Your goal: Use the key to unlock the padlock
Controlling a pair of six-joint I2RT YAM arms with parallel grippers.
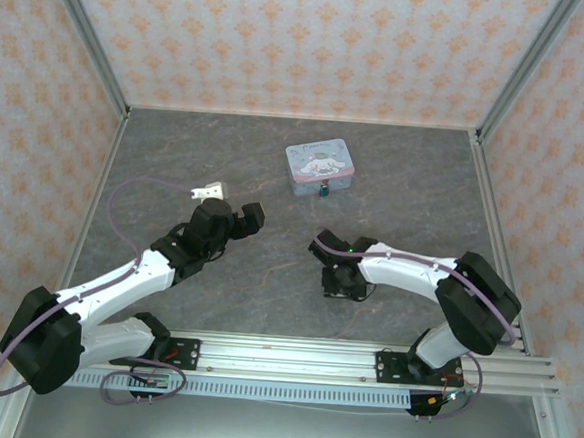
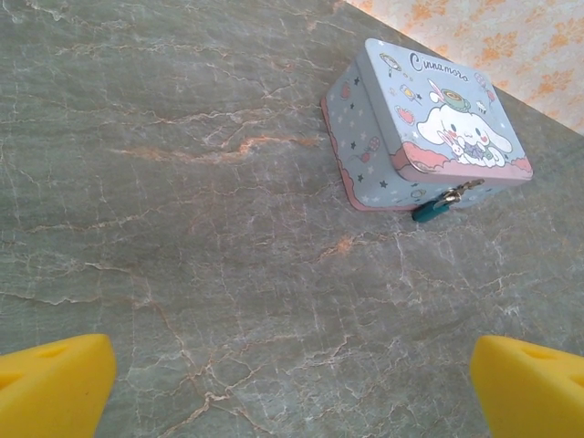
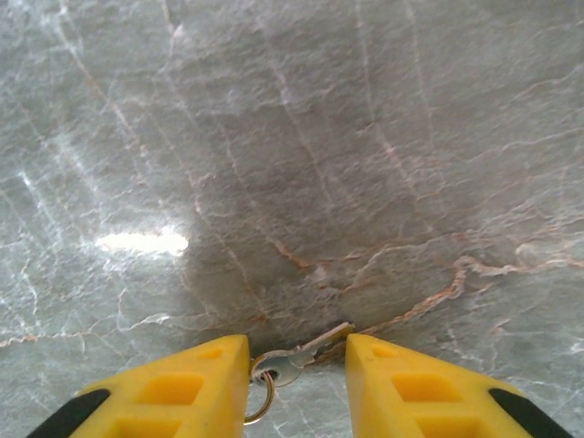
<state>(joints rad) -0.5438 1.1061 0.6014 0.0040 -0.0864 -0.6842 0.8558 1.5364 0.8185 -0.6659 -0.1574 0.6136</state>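
Padlock [image 2: 427, 210] — tiny, light, hangs loose off tin's [image 2: 429, 119] front hasp; prob swings, so steady its body. Key [image 3: 283, 367], well nearer than tin, thin & slippery — pinch its head. R gripper [image 3: 297, 342] straddles it, unclamped; L gripper [image 2: 292, 351] spread wide.

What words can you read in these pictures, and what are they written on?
"Cinnamoro", last letters unclear: cursive on the lid of the pale-blue rectangular tin with a white cartoon character.
In the top view the same writing is too small to read.
No other writing.
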